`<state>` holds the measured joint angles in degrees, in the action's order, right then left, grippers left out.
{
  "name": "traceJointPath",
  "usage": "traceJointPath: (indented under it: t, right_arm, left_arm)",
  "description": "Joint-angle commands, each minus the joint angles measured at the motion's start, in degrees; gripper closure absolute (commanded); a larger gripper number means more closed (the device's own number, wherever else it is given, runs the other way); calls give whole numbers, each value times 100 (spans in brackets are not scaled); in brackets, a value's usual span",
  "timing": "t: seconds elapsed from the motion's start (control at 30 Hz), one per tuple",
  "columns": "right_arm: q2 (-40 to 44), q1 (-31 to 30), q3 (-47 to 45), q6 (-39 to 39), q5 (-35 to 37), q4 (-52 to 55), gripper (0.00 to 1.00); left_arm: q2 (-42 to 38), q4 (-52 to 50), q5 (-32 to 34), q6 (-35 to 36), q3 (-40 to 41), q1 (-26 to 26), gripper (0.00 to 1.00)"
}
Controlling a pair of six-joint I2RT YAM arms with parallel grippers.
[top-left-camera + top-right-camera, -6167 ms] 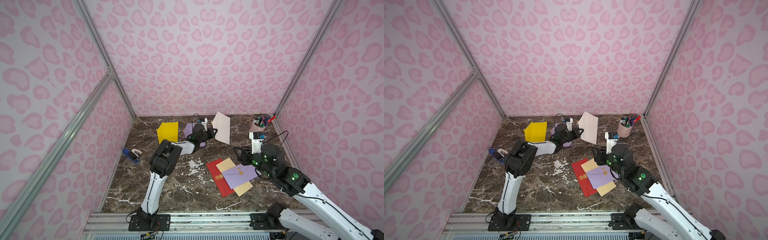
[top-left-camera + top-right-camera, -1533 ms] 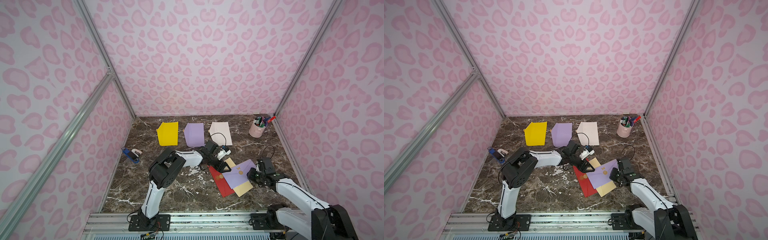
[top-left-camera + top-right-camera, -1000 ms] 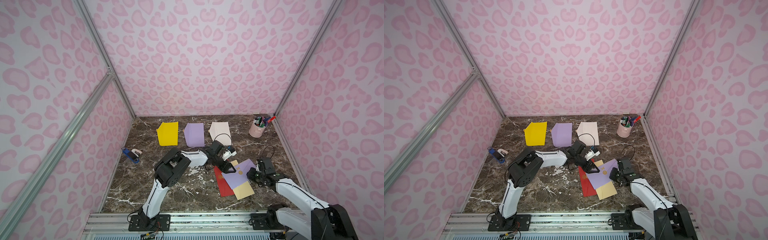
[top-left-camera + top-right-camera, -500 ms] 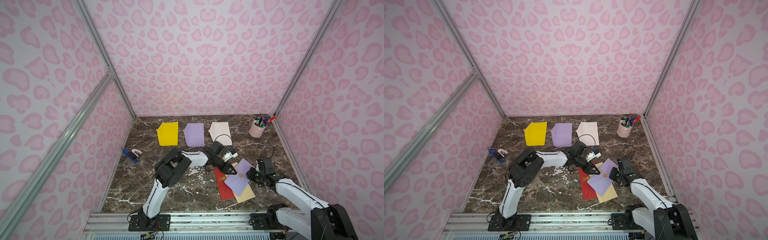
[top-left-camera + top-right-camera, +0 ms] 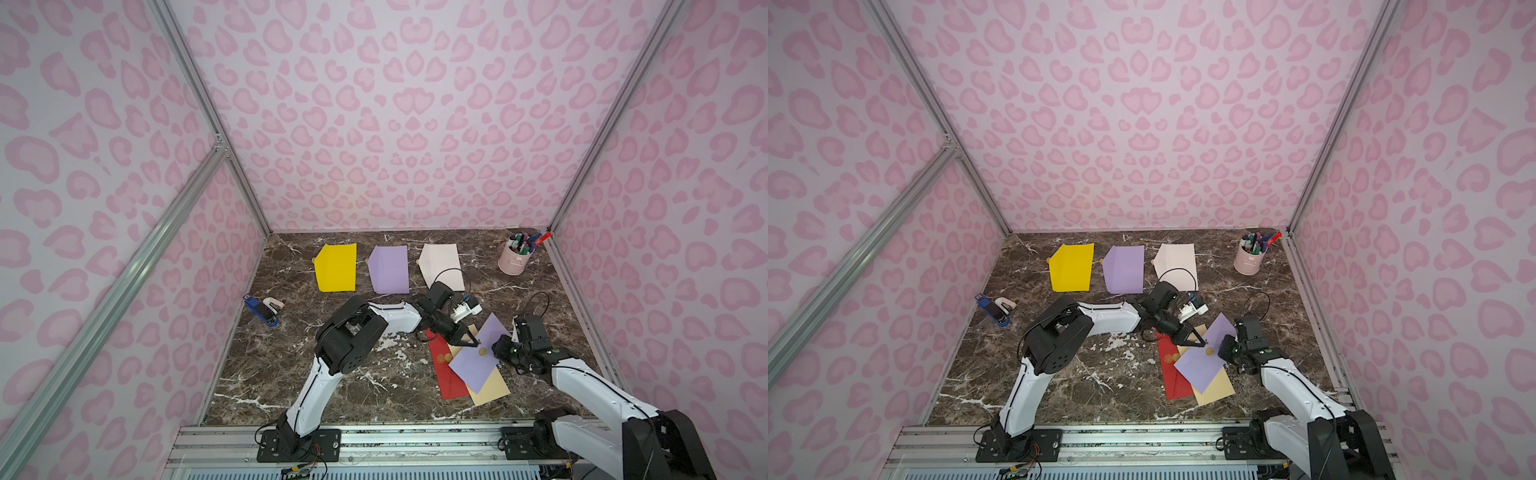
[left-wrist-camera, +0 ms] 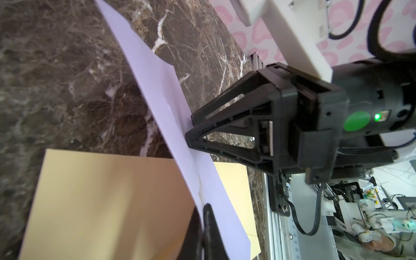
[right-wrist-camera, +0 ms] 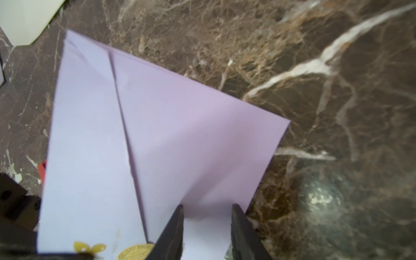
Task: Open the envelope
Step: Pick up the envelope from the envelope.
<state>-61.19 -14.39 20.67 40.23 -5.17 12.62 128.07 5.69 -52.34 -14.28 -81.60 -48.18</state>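
Left tool point(image 5: 474, 343) is shut on the purple envelope point(image 5: 478, 368), at its flap beside the gold seal point(image 5: 482, 351). Right tool point(image 7: 207, 208) stands part open, tips at the opposite edge. I see this envelope overlapping a tan envelope point(image 5: 493, 387) and a red envelope point(image 5: 442, 370) on the tabletop point(image 5: 332, 374).

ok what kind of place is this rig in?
Likely a staged robot data-collection booth, not a real office: pink heart-print walls on aluminium framing, marble-look tabletop, two arms on a front rail working a lilac envelope.

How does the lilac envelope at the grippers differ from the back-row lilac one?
The front lilac envelope lies askew atop a tan envelope, pinched by the left gripper; the back lilac envelope lies alone, untouched, on the marble table. Front flap folded in, back flap folded out. Same colour.
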Motion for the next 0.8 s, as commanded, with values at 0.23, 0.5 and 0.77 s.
traceJointPath:
  t: [0.23, 0.5, 0.77]
  right_arm:
    - [794, -34, 512, -177, -200, 615, 59]
    - [2070, -74, 1363, -571, -358, 397, 52]
    - [1856, -83, 1544, -703, -1723, -1390, 51]
  left_arm:
    - [-318, -31, 681, 100, 33, 21, 96]
    - [-1558, 667, 976, -109, 694, 637, 96]
    - [-3550, 1418, 740, -374, 1981, 1654, 96]
